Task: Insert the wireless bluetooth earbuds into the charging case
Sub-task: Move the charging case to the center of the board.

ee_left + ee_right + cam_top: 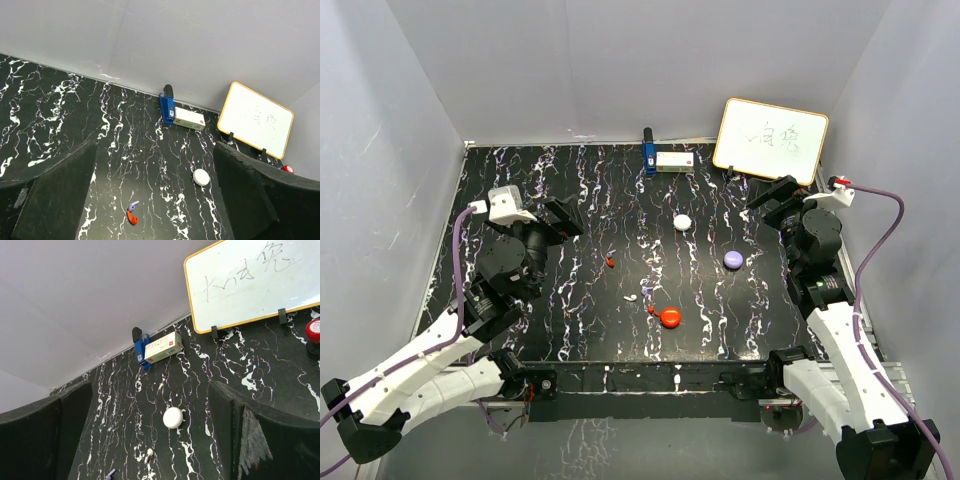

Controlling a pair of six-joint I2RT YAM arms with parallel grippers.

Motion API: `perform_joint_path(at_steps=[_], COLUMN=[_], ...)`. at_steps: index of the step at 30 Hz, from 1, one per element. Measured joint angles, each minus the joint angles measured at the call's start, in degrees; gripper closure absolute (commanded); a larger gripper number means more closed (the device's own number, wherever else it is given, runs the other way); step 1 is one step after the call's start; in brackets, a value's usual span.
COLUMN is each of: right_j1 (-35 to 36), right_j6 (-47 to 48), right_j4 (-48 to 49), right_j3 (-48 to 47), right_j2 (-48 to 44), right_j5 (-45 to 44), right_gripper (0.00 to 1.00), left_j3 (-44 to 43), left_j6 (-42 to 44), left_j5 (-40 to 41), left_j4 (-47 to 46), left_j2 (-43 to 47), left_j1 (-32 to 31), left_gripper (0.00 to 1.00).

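Status: left hand [563, 217] and right hand [767, 200] both spread wide, nothing held. Left hand hangs over the left side of the bench [520, 170]; right hand near the right edge. Red earbud [610, 262] lies mid-bench, rightward and toward the near edge from my left hand, well apart from the right: left arm is nearer. White earbud [630, 298] and second red earbud [651, 310], just beside the red case [670, 318], sit closer to the near edge. Long axes too small to read.

Lab test booth: plain white walls [620, 60], marbled black table [570, 320], whiteboard [770, 140].
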State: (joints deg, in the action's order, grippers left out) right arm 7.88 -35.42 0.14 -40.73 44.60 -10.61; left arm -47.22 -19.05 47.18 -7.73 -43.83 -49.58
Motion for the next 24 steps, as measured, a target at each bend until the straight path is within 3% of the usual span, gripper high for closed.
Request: perform_joint_path(at_steps=[24], right_j1=[0.0], right_j6=[-0.42], right_j4=[0.63], right_j3=[-0.07], right_j2=[-2.36], right_j5=[0.39], right_gripper=[0.02], left_j3=[0.42], left_j6=[1.51], left_j5=[-3.41], left_j4=[-0.61], left_j2=[0.33], left_j1=[0.0], left_gripper=[0.01])
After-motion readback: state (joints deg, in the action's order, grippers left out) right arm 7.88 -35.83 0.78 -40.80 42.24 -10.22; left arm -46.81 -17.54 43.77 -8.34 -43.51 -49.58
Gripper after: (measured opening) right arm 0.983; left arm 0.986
